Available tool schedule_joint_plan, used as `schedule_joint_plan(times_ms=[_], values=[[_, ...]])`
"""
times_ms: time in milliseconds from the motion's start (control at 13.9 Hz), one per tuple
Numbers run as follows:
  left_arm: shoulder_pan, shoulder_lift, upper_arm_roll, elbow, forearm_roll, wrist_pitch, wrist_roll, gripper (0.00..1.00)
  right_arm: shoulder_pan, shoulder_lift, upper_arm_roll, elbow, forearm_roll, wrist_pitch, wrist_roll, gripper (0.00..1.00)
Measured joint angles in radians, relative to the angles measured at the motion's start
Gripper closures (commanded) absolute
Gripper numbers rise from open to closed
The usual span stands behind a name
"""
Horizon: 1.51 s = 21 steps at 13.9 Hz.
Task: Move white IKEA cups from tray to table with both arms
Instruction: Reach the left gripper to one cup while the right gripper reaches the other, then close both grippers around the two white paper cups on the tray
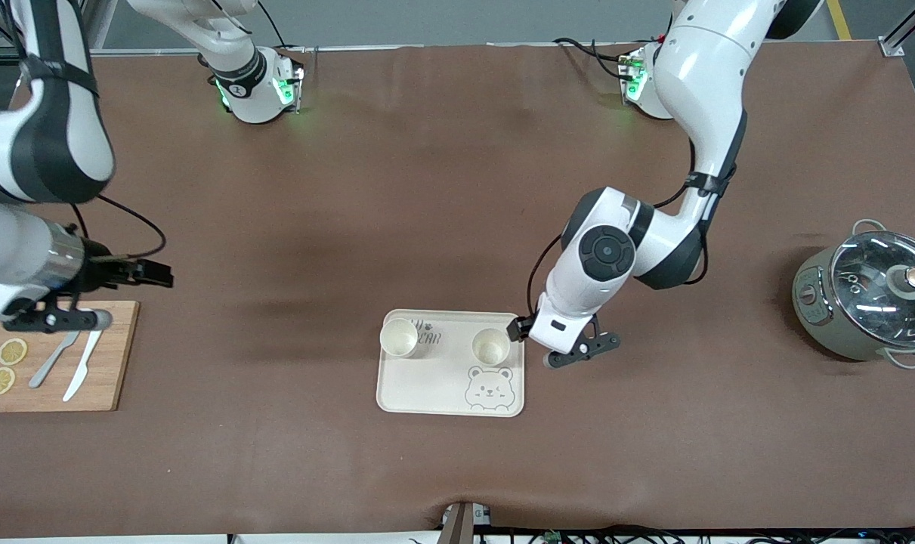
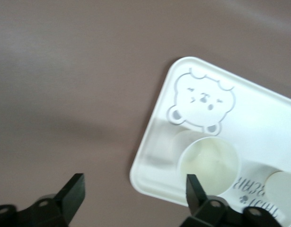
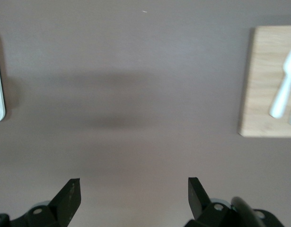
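Observation:
Two white IKEA cups stand upright on the cream bear tray point(image 1: 427, 385) in the middle of the table, one point(image 1: 399, 337) toward the right arm's end, the other point(image 1: 491, 346) toward the left arm's end. My left gripper point(image 1: 519, 329) is open and empty, well above the tray's edge beside the second cup. In the left wrist view point(image 2: 134, 189) that cup point(image 2: 209, 163) lies by one fingertip point(image 2: 195, 187), outside the jaws; the other cup point(image 2: 280, 189) and the tray point(image 2: 268, 123) show too. My right gripper point(image 1: 151, 273) is open and empty over bare table by the cutting board; it also shows in the right wrist view point(image 3: 133, 194).
A wooden cutting board point(image 1: 117, 355) with lemon slices point(image 1: 11, 351) and two knives point(image 1: 79, 374) lies at the right arm's end, under that arm's wrist. A grey pot with a glass lid point(image 1: 869, 302) stands at the left arm's end.

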<state>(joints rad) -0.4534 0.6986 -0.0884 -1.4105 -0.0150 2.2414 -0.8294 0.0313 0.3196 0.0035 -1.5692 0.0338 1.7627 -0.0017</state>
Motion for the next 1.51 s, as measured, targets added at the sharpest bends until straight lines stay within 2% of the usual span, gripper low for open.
schedule_joint_plan(times_ms=[287,719,862,1150,1509], values=[[-0.018,0.05,0.0,0.01,0.0,0.107,-0.041,0.34,0.073,0.098,0.001,0.003,0.008,0.121,0.023,0.0],[-0.048,0.122,0.001,0.012,0.0,0.189,-0.054,0.37,0.159,0.152,0.002,0.046,0.01,0.128,0.321,0.0],[-0.058,0.138,0.001,0.013,0.0,0.212,-0.063,0.54,0.197,0.186,0.003,0.079,0.023,0.129,0.437,0.0],[-0.077,0.141,0.001,0.014,0.0,0.213,-0.074,1.0,0.276,0.295,0.003,0.168,0.117,0.192,0.625,0.0],[-0.075,0.14,0.006,0.026,0.0,0.213,-0.074,1.0,0.373,0.375,0.004,0.196,0.137,0.343,0.833,0.0]])
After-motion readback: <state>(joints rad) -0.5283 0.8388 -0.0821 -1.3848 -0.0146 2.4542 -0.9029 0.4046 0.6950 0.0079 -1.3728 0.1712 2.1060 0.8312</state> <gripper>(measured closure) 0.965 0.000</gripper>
